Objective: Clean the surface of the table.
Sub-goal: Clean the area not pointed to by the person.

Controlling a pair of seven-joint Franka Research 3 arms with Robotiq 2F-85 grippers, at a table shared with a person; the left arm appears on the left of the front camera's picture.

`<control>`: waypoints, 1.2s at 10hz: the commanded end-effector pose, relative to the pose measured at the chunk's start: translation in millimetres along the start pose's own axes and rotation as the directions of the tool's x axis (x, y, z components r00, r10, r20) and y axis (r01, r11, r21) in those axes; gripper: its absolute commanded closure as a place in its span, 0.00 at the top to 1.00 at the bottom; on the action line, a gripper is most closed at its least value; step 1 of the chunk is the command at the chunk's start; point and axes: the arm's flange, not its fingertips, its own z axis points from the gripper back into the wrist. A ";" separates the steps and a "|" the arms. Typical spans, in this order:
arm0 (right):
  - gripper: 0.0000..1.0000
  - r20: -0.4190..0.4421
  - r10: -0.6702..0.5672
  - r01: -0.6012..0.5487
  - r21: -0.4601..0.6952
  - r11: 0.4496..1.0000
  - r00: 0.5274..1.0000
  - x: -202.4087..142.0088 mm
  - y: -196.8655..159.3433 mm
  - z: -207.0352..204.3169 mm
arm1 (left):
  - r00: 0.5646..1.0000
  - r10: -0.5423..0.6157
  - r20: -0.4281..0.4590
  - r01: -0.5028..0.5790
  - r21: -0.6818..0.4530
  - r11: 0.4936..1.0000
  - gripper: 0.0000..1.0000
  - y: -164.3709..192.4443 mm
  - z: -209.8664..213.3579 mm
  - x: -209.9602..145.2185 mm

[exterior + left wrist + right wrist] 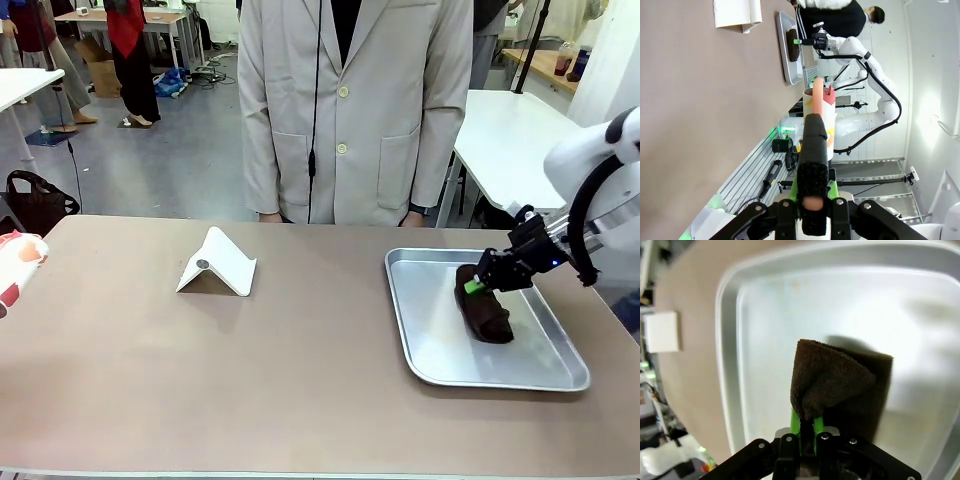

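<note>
the table [250, 360] carries a tray [415, 335]; there my right tool [476, 286] pinches a brown cloth [488, 318]; my left tool [813, 131] clamps a pink thing [818, 91].

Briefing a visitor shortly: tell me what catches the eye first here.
The right gripper, shut on a dark brown cloth in the silver tray at the right of the table. A white folded stand sits left of centre, before a person in a pale coat.
</note>
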 end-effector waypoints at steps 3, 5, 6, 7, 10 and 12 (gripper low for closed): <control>0.02 0.117 -0.167 0.116 0.357 0.927 0.979 -12.1 0.6 20.9 | 1.000 -0.001 0.000 0.001 -0.004 1.000 0.22 -4.4 -0.7 -0.9; 0.02 -0.016 -0.336 0.277 0.605 0.747 0.942 -18.5 3.7 47.6 | 1.000 -0.001 0.000 0.001 -0.004 1.000 0.22 -4.4 -0.7 -0.9; 0.02 -0.104 -0.365 0.335 0.677 0.655 0.925 -24.3 4.8 60.6 | 1.000 -0.001 0.000 0.001 -0.004 1.000 0.22 -4.4 -0.7 -0.9; 0.02 -0.203 -0.373 0.396 0.722 0.568 0.905 -31.1 5.2 75.2 | 1.000 -0.001 0.000 0.001 -0.004 1.000 0.22 -4.4 -0.7 -0.9; 0.02 -0.300 -0.350 0.442 0.773 0.456 0.887 -70.6 -1.6 131.3 | 1.000 -0.001 0.000 0.001 -0.004 1.000 0.22 -4.4 -0.7 -0.9; 0.02 -0.250 -0.323 0.390 0.767 0.509 0.913 -101.6 -27.0 161.2 | 1.000 -0.001 0.000 0.001 -0.004 1.000 0.22 -4.4 -0.7 -0.9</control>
